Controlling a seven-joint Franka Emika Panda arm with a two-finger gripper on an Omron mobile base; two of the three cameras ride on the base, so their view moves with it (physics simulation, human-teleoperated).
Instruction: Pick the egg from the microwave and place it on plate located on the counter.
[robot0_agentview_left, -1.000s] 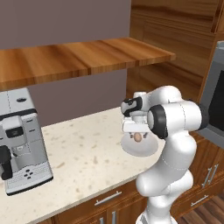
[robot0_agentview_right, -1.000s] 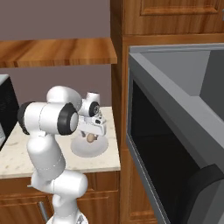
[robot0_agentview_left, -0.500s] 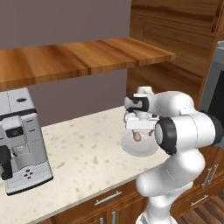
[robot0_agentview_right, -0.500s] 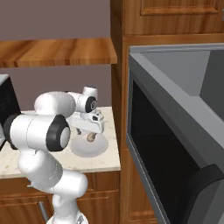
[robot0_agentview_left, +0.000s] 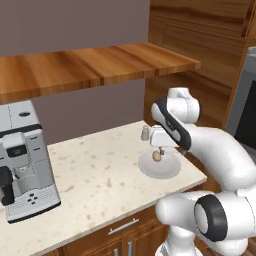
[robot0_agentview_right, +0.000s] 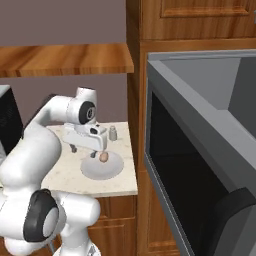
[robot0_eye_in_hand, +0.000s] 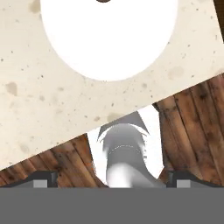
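The tan egg (robot0_agentview_left: 156, 156) lies on the plain white plate (robot0_agentview_left: 167, 170) near the right end of the beige counter (robot0_agentview_left: 95, 180). My gripper (robot0_agentview_left: 159, 150) hangs above and back from the egg, toward my base, pointing down at the plate. In the hand view the two fingertips (robot0_eye_in_hand: 43, 177) stand wide apart with nothing between them, so my gripper (robot0_eye_in_hand: 111, 177) is open. The plate (robot0_eye_in_hand: 109, 39) spreads above them, with a dark sliver of the egg (robot0_eye_in_hand: 103, 1) at the top edge. From the right, the egg (robot0_agentview_right: 103, 157) rests on the plate (robot0_agentview_right: 95, 171) below and to the right of my gripper (robot0_agentview_right: 102, 151). The grey microwave (robot0_agentview_right: 210, 95) stands open.
A small grey shaker (robot0_agentview_left: 145, 133) stands just behind the plate. A grey coffee machine (robot0_agentview_left: 22, 160) occupies the counter's left end, under a wooden shelf (robot0_agentview_left: 90, 65). The microwave's open door (robot0_agentview_right: 195, 170) juts out to the right of the counter's end.
The arm's elbow and upper links have swung round toward the right, while the hand has risen and drawn back from the plate toward my base. The egg is at about the same spot on the plate.
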